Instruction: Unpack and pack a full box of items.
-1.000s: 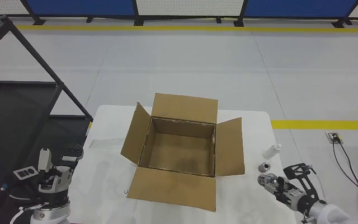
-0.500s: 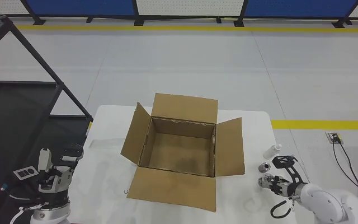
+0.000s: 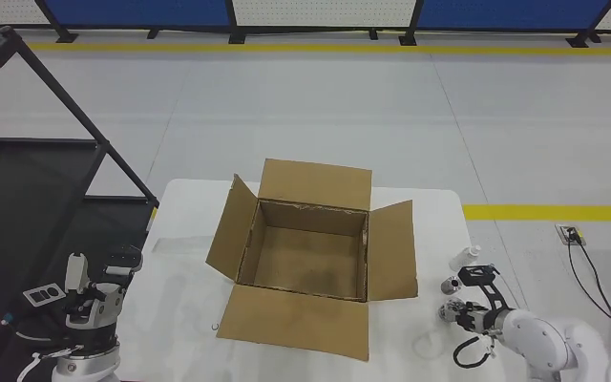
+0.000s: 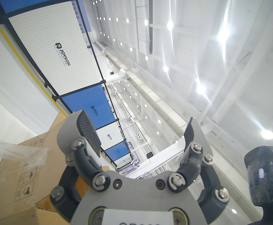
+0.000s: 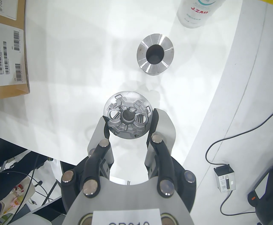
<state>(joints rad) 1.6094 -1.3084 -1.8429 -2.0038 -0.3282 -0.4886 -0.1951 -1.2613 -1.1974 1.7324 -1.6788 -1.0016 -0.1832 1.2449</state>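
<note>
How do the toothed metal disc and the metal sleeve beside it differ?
The toothed disc is clamped in the right pincer; the sleeve stands free of it. The disc's face has lugs and several openings; the sleeve's is a plain ring around one bore. Both are round, bare metal.

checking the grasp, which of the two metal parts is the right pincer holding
The gear-like toothed disc, gripped between the right pincer's fingers. The smooth flared sleeve with a plain bore stands apart, nearer the white bottle.
</note>
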